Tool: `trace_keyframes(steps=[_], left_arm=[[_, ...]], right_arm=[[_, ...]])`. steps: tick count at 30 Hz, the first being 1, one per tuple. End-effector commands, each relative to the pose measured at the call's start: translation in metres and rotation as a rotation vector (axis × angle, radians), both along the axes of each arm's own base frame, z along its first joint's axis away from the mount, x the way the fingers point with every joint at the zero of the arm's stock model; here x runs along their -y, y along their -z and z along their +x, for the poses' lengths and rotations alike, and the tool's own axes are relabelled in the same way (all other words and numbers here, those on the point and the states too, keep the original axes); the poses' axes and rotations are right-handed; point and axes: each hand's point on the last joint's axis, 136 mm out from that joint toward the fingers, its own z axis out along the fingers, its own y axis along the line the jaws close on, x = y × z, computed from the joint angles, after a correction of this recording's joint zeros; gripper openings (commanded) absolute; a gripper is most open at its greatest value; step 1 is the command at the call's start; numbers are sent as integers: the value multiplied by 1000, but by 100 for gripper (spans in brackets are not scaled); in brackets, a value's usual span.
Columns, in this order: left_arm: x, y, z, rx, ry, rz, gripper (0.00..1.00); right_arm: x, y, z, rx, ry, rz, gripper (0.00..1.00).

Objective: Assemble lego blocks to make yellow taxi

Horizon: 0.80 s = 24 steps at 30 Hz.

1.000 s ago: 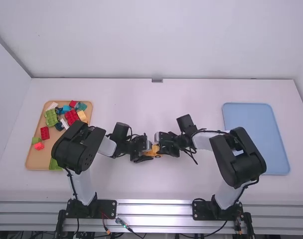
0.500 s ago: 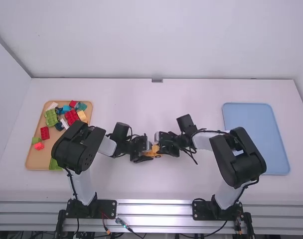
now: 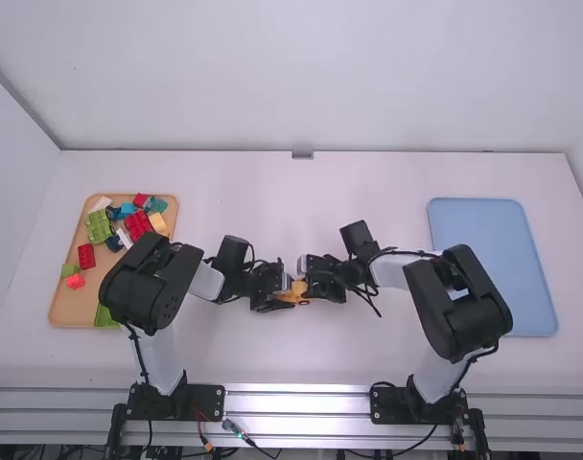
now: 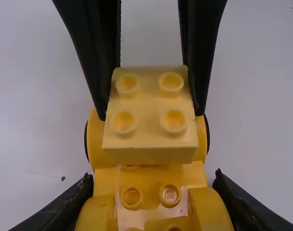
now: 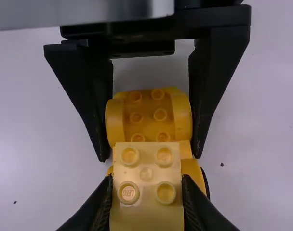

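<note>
Left gripper (image 4: 153,182) pinches the car (image 4: 153,174), right gripper (image 5: 147,182) the block (image 5: 146,207). I'd brace the car—square block to studs (image 4: 131,198), then press straight down.

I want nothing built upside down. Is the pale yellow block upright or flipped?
Upright: the pale yellow block has its studs facing up in both wrist views.

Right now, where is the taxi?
In the left wrist view, the taxi is gripped by the left end effector beside the pale block; in the high view, this is near the middle of the table.
</note>
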Motion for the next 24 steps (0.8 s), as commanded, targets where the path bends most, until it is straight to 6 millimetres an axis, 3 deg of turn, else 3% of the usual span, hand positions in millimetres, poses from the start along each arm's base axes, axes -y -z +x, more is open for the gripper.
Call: trace_keyframes(steps=[1, 24], left_arm=[[-1, 2, 1, 17, 15, 4, 59], [-1, 3, 0, 8, 15, 6, 60]], right_arm=[[3, 5, -2, 6, -3, -27, 0], [4, 6, -1, 2, 8, -33, 0]])
